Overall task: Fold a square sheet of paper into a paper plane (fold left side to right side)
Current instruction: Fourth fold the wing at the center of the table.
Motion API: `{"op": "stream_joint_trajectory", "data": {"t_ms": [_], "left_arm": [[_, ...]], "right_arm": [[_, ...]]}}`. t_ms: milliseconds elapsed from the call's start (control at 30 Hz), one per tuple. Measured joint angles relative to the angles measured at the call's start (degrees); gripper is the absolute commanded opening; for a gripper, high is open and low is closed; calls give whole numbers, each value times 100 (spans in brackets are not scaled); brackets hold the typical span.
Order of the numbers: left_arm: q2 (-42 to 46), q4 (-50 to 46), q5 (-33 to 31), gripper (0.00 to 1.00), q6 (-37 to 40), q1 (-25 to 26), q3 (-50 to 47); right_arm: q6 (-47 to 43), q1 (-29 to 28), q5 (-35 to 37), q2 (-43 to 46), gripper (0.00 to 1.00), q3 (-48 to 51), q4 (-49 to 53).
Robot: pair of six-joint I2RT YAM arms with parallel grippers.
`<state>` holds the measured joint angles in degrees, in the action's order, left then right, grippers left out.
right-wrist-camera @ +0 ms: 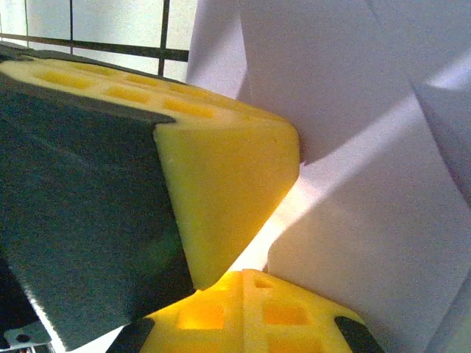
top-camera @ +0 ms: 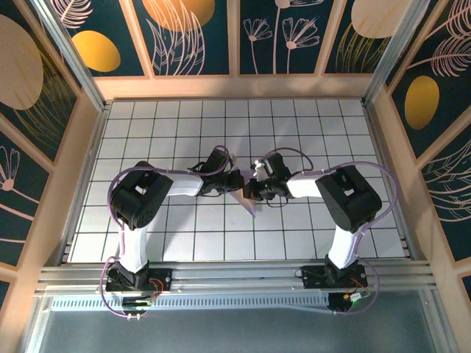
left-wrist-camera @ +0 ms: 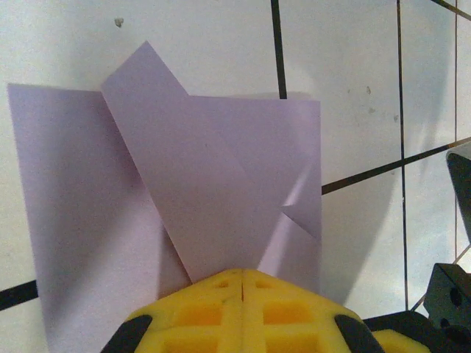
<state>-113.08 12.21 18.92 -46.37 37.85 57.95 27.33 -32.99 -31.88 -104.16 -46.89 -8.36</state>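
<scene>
The square sheet of paper [left-wrist-camera: 221, 184] is pale lavender, creased, with an angled flap across its middle. The flap's narrow end runs into the tips of my left gripper [left-wrist-camera: 243, 273], whose yellow fingers are shut on it. In the top view the paper [top-camera: 251, 204] shows as a thin sliver under the two grippers, which meet at the table's middle: left gripper [top-camera: 239, 184], right gripper [top-camera: 255, 188]. My right gripper [right-wrist-camera: 250, 276] is shut, its tips touching the left gripper's yellow finger [right-wrist-camera: 221, 169], and the paper [right-wrist-camera: 368, 184] lies just to its right. No paper shows between the right jaws.
The white tiled table [top-camera: 176, 125] has black grid lines and wooden walls on three sides. A metal rail [top-camera: 235, 276] with both arm bases runs along the near edge. The right arm's dark body [left-wrist-camera: 452, 294] sits close at the right of the left wrist view.
</scene>
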Motion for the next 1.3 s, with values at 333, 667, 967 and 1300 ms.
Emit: {"op": "stream_joint_trajectory", "data": {"t_ms": [333, 667, 967, 1300], "left_arm": [[-2, -2, -7, 0, -26, 9, 0], [-7, -15, 17, 0, -42, 74, 4], [-13, -48, 35, 0, -42, 74, 24], [-24, -149, 35, 0, -42, 76, 79]], "right_arm": [[-20, -52, 39, 92, 0, 173, -149], [-15, -175, 35, 439, 0, 614, -238], [13, -251, 33, 651, 0, 876, -264], [59, -317, 11, 879, 0, 1132, -264]]}}
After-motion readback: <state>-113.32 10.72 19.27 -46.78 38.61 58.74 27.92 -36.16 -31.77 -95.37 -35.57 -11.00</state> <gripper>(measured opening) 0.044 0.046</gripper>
